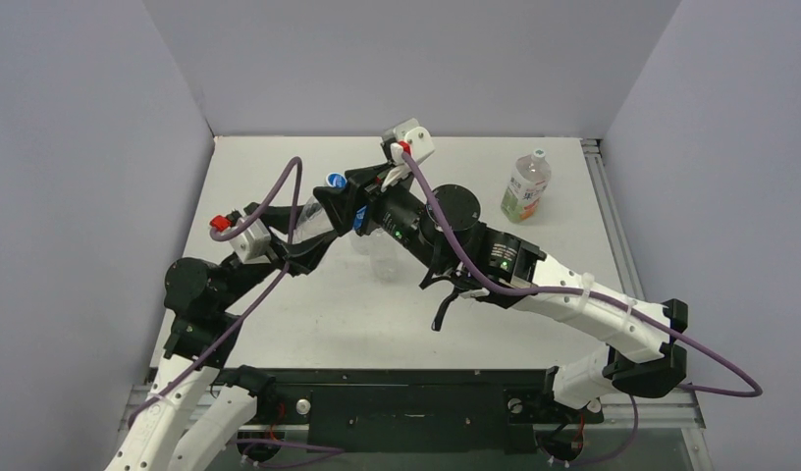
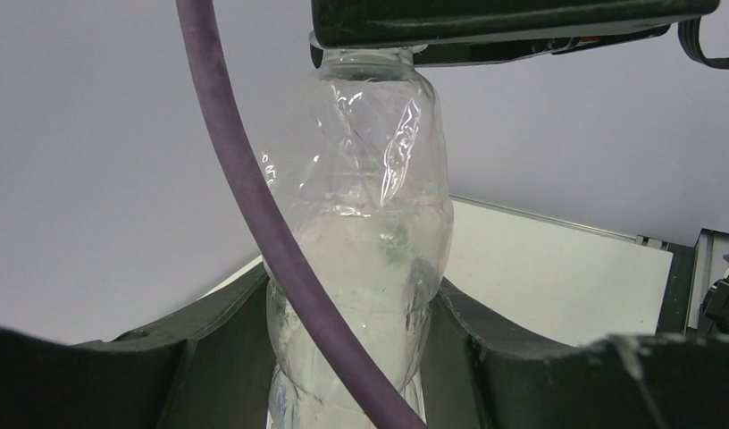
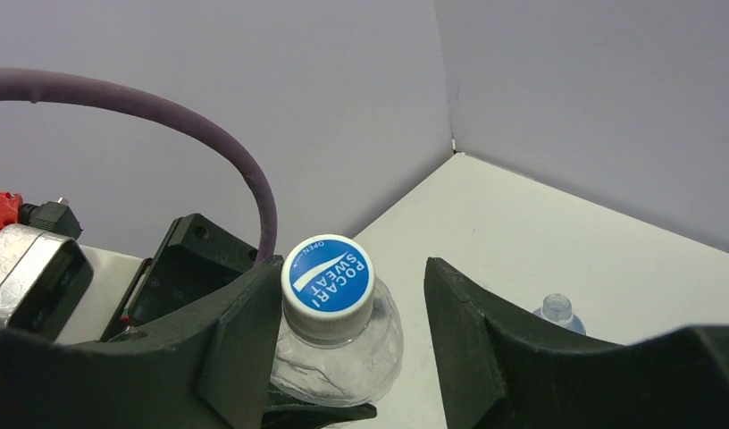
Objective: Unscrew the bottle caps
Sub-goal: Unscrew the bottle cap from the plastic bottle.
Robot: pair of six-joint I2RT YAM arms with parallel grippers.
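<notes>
My left gripper (image 2: 352, 344) clamps the crinkled clear bottle (image 2: 365, 214), its long axis tilted, ribbed blue cap (image 3: 328, 274) pointing up, far-right. My right gripper (image 3: 352, 286) straddles it, unclenched.

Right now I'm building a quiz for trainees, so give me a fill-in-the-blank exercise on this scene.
The left gripper holds a clear ____.
The cap between the fingers of the right gripper is ____.
The labelled bottle standing alone has a ____ top.
Missing: bottle; blue; white.
</notes>
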